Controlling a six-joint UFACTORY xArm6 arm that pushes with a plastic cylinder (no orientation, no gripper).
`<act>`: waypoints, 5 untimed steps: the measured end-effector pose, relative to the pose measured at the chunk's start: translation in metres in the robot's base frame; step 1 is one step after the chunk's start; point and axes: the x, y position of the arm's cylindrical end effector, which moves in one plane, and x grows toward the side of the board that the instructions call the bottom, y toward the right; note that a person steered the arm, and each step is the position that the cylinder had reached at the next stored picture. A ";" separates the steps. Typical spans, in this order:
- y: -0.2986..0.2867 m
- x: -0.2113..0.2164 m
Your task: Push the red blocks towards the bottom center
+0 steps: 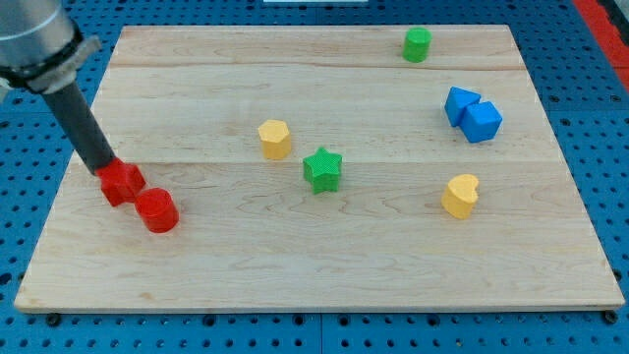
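The red star block [122,184] lies at the view's left, touching the red cylinder [157,210] just below and right of it. My tip [103,168] rests against the star's upper left side. The dark rod rises from there toward the view's top left corner.
A yellow hexagonal block [275,139] and a green star [322,169] sit mid-board. A yellow heart [459,196] lies at the right, two blue blocks [473,114] above it, and a green cylinder [418,44] near the top edge. The wooden board [324,265] lies on a blue pegboard.
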 end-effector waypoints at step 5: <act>0.123 0.073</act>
